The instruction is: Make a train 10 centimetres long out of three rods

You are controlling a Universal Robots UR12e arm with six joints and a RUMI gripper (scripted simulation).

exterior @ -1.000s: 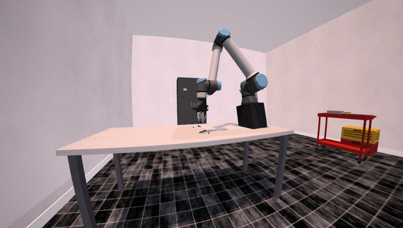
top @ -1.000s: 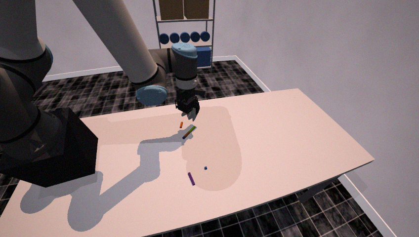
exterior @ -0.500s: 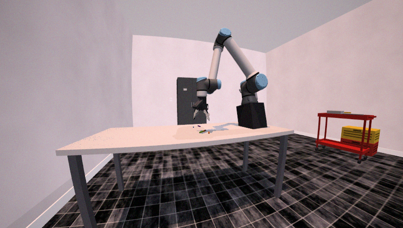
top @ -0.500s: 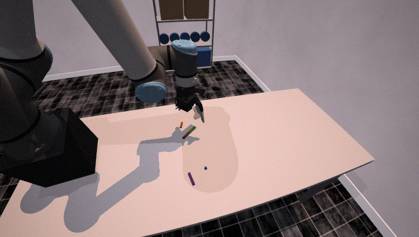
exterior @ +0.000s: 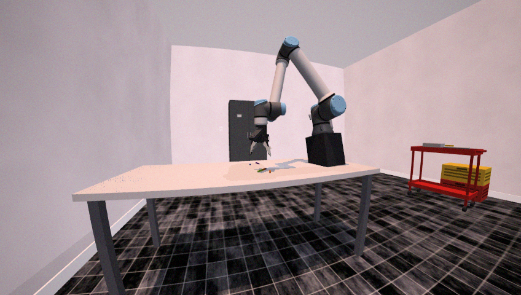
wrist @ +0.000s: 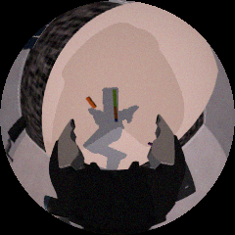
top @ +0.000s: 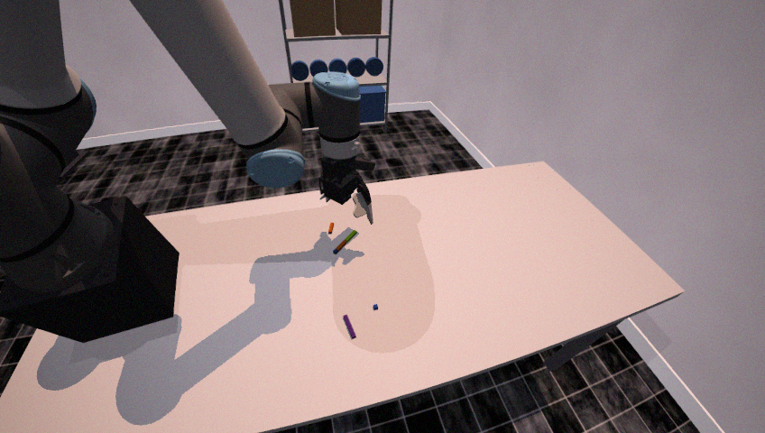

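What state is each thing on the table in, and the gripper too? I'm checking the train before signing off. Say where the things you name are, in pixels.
Gripper (top: pixel 358 206) (exterior: pixel 260 153) (wrist: pixel 115 117): open, above the table.
Green rod (top: pixel 349 235) (wrist: pixel 115 97): flat, in line, one end at the middle orange rod.
Middle orange rod (top: pixel 342 246) (wrist: pixel 116 113): flat, between green and blue.
End blue rod (top: pixel 336 251) (wrist: pixel 116 120): at the line's end.
Loose orange rod (top: pixel 331 227) (exterior: pixel 270 171) (wrist: pixel 91 102): flat, apart.
Loose blue rod (top: pixel 375 307) (exterior: pixel 250 164): apart.
Purple rod (top: pixel 349 326) (exterior: pixel 257 163): flat, apart.
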